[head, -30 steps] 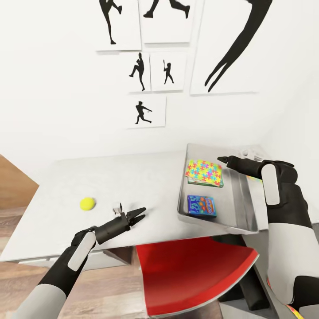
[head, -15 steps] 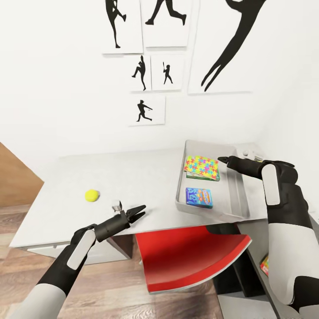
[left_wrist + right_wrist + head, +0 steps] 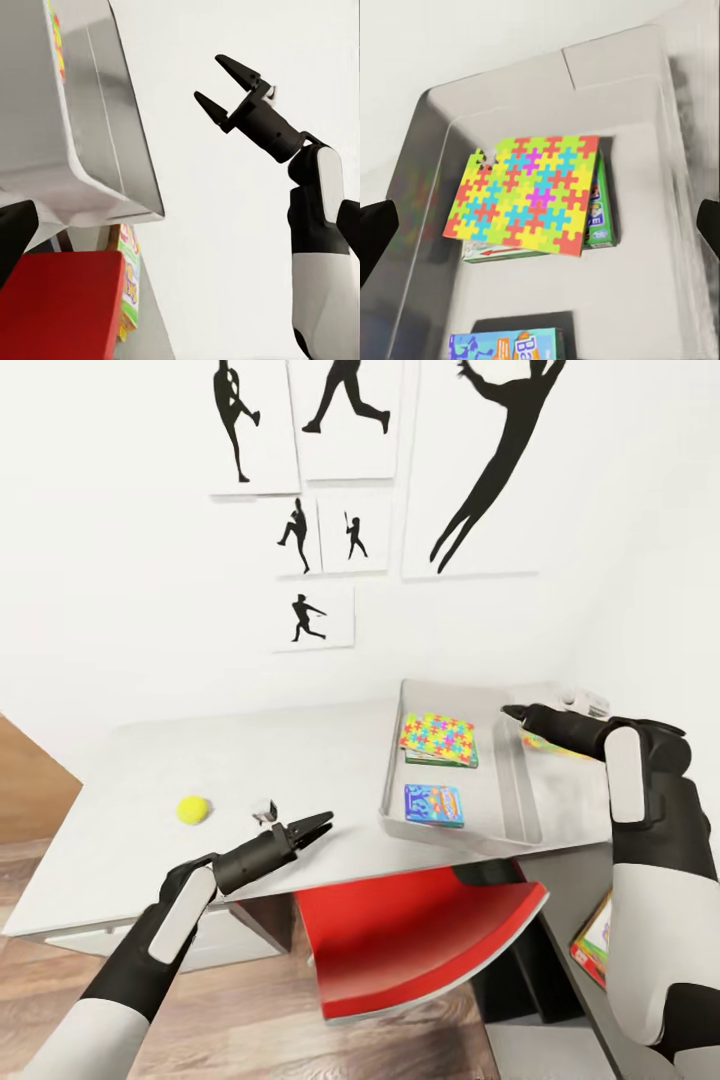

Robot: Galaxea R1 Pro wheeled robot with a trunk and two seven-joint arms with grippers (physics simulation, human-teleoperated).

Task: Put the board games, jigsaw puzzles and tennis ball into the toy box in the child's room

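The toy box [image 3: 503,785] sits on the right end of the table [image 3: 300,760]. Inside it, a jigsaw puzzle [image 3: 440,738] lies on top of a green-edged board game [image 3: 604,214], and a blue board game [image 3: 434,805] lies nearer me. The tennis ball [image 3: 194,810] rests on the table's left part. My left gripper [image 3: 326,822] hovers open over the table's front edge, to the right of the ball. My right gripper [image 3: 508,711] is open above the box's far right side, its spread fingertips [image 3: 375,232] empty. A multicolour jigsaw puzzle edge [image 3: 550,745] shows just beneath it.
A red chair [image 3: 420,940] stands under the table between my arms. A printed box [image 3: 597,940] with red and green edges lies on the dark grey surface by my right arm. A white wall with black baseball silhouettes [image 3: 300,618] backs the table. Wood floor lies at left.
The whole picture has shifted as the camera moved, sliding table and toy box leftward in view. The printed box at lower right is more in view. Both grippers stay open and empty.
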